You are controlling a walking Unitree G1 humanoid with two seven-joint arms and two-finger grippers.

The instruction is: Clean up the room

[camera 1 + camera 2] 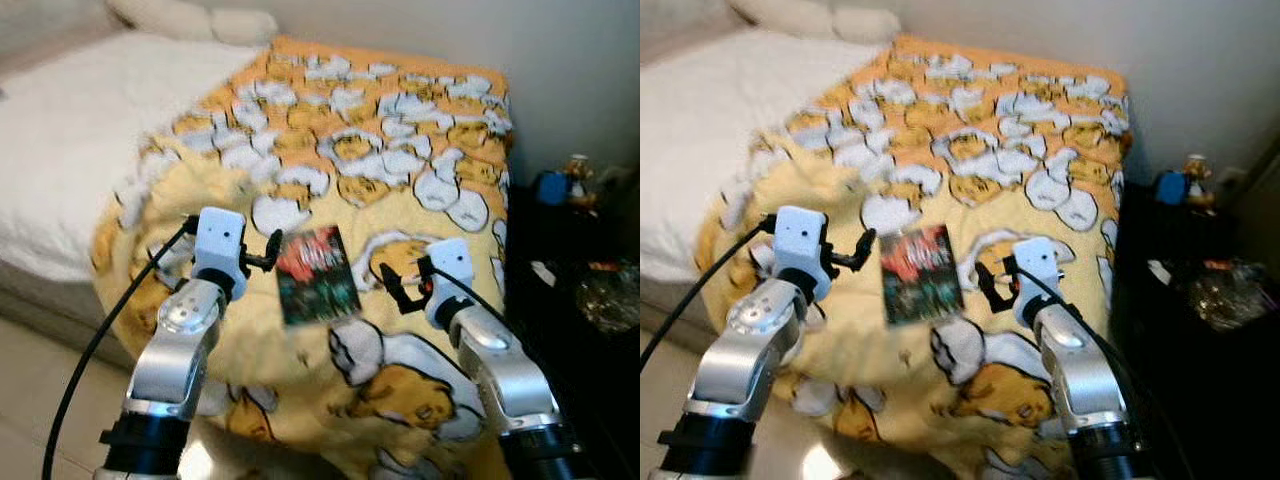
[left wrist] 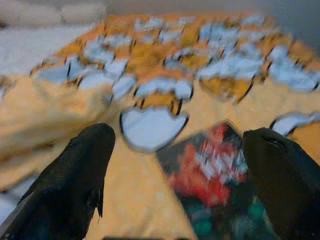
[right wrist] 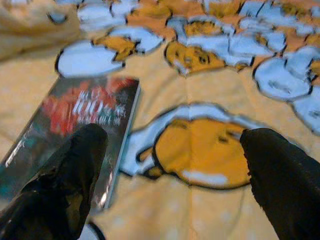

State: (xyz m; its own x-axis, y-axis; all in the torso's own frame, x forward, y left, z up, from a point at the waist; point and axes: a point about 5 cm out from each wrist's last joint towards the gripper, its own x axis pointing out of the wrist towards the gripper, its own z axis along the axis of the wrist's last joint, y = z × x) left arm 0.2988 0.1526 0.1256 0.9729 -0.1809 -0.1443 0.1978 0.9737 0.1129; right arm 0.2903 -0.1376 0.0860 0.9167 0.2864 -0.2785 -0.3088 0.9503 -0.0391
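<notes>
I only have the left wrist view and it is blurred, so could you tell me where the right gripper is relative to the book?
Observer: The right gripper hovers just beside the book, on the side opposite the left gripper.
Operator: Is it holding anything?
Observer: No, its fingers are spread apart over the yellow blanket.
Operator: What lies beyond the bed?
Observer: A dark side table with small items stands on the robot's right.

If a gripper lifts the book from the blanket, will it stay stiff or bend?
The book looks thin and flat, so probably light and slightly bendable. Its glossy cover may slip. The soft blanket would likely sink when pressed.
</notes>
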